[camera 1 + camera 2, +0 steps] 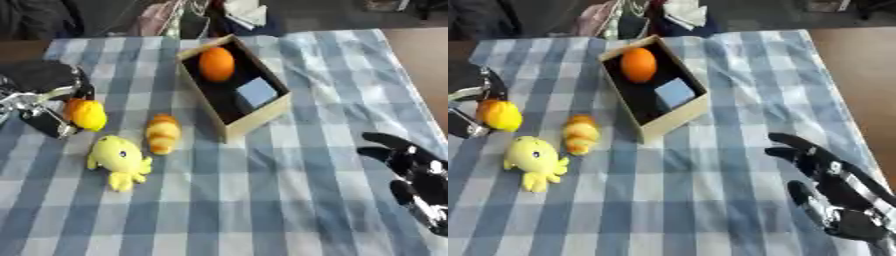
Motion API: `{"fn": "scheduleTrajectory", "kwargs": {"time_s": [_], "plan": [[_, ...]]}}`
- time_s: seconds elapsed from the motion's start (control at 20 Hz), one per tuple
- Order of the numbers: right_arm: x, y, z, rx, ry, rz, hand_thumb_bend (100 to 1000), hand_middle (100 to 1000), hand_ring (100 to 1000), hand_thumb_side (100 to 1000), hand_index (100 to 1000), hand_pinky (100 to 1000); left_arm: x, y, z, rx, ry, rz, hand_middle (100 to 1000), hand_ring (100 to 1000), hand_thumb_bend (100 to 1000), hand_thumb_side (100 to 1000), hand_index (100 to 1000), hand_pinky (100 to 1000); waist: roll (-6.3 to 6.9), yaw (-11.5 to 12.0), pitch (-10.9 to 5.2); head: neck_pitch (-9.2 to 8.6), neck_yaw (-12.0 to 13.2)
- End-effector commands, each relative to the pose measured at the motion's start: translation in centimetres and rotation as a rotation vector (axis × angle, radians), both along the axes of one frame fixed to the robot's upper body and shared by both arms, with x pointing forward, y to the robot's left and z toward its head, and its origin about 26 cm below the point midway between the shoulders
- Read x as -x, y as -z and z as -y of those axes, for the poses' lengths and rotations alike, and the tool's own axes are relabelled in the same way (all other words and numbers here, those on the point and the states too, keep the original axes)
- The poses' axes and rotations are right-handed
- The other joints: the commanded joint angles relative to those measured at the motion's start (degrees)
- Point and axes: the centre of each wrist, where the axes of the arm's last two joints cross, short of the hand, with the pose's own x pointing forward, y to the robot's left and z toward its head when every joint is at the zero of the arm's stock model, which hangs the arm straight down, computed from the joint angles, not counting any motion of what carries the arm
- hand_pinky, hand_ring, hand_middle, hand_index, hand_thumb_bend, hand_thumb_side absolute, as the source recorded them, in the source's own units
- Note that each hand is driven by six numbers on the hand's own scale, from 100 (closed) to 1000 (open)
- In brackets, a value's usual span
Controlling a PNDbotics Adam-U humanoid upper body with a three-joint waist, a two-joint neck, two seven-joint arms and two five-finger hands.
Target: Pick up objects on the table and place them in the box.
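An open cardboard box (259,114) lies at an angle in the middle of the checked cloth, holding an orange ball (216,64) and a grey-blue cube (255,93). At the far left my left hand (39,102) is curled around a yellow and orange rounded toy (87,114), with a dark part of the hand on each side of it. A yellow octopus plush (119,160) lies just below, and an orange-striped toy (163,133) rests between the plush and the box. My right hand (833,176) sits open at the lower right, away from all of these.
The blue and white checked tablecloth (262,200) covers most of the table. Dark clutter and white paper (245,11) lie beyond the far edge. A brown tabletop strip (420,55) shows past the cloth's right edge.
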Motion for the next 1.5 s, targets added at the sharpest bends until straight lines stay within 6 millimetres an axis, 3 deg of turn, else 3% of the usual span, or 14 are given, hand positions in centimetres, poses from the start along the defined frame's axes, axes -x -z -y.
{"fn": "scheduleTrajectory", "kwargs": {"time_s": [0.05,0.4,0.75,1.15,1.5], "plan": [[0.0,-0.5,0.2,0.016,0.001,0.014,100,972,920,456,1000,1000,0.5,-3.9,1.4,-0.026,0.064,0.081,468,499,272,100,616,622,-0.11,-0.19,-1.78,0.11,-0.12],[0.0,-0.2,-0.1,0.017,-0.016,0.003,100,972,921,456,1000,1000,-3.1,-5.6,7.1,-0.031,0.273,0.105,482,513,293,100,632,630,-0.34,-1.26,-2.36,0.58,-0.06],[0.0,-0.1,-0.4,0.014,-0.034,-0.002,100,972,921,459,1000,1000,-6.7,-3.9,12.1,-0.044,0.434,0.078,503,535,297,100,653,642,-0.44,-2.50,-2.53,1.16,0.29],[0.0,-0.1,-0.7,0.013,-0.047,-0.001,100,973,922,457,1000,1000,-7.8,-1.3,14.8,-0.062,0.526,-0.006,539,565,289,100,683,656,-0.46,-3.29,-2.52,0.83,0.40],[-0.1,-0.1,-0.9,0.011,-0.051,-0.002,100,973,922,458,1000,1000,-8.3,-0.2,15.3,-0.084,0.525,-0.022,580,598,329,100,719,677,-0.56,-3.62,-2.46,0.75,0.39]]}}
